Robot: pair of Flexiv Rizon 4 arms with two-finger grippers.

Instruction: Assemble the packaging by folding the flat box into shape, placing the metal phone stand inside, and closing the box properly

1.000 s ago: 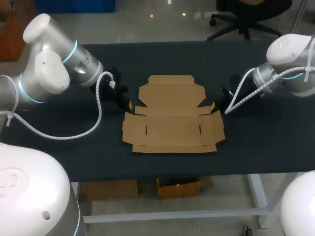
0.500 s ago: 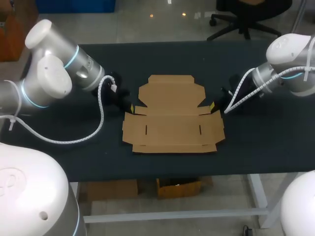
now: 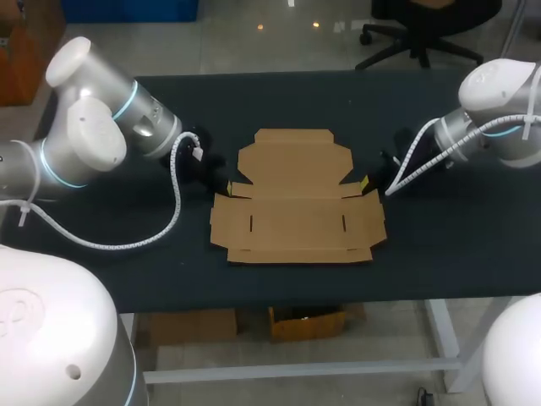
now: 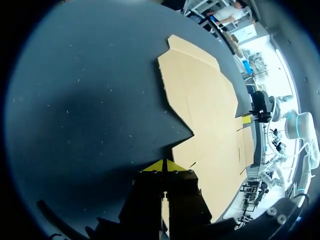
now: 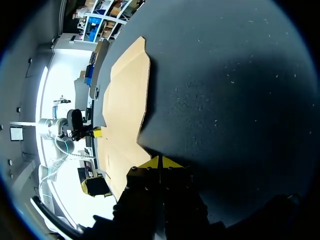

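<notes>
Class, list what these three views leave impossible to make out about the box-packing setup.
- Metal phone stand: it appears in no view, so its location is unknown.
- Left claw: in the left wrist view its dark body covers the edge of the flat box beneath the tips, so contact is unclear.
- Right claw: the right wrist view has the same problem.
- Head view: both claws' tips are too small to judge contact.

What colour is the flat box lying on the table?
The flat box is plain light brown cardboard. The head view shows it best.
</notes>
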